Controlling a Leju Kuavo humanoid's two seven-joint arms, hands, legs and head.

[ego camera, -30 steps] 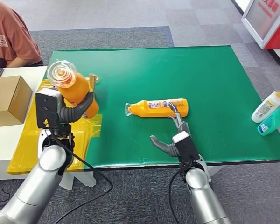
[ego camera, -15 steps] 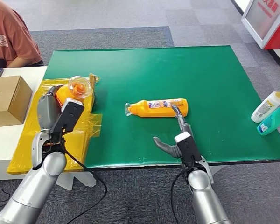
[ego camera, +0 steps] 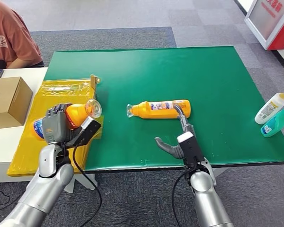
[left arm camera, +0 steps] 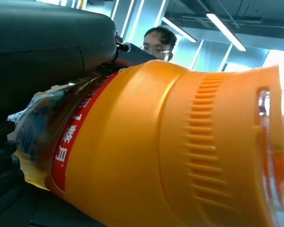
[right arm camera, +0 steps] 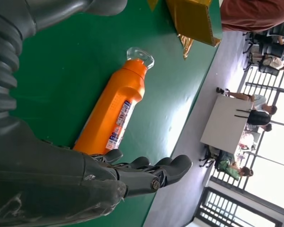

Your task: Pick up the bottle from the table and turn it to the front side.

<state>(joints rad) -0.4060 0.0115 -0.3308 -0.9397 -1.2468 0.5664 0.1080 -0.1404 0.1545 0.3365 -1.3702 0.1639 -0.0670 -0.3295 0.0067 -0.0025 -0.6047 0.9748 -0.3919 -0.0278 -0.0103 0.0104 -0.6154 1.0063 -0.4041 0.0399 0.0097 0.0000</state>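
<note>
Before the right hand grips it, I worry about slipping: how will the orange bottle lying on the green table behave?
The orange bottle lies on its side on the table, so it could roll if nudged. Its glossy plastic looks stiff, possibly slippery.

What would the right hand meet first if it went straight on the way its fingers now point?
Most likely the orange bottle lying on the green table: the right hand is open just short of its base end, though whether the fingertips already touch is unclear.
</note>
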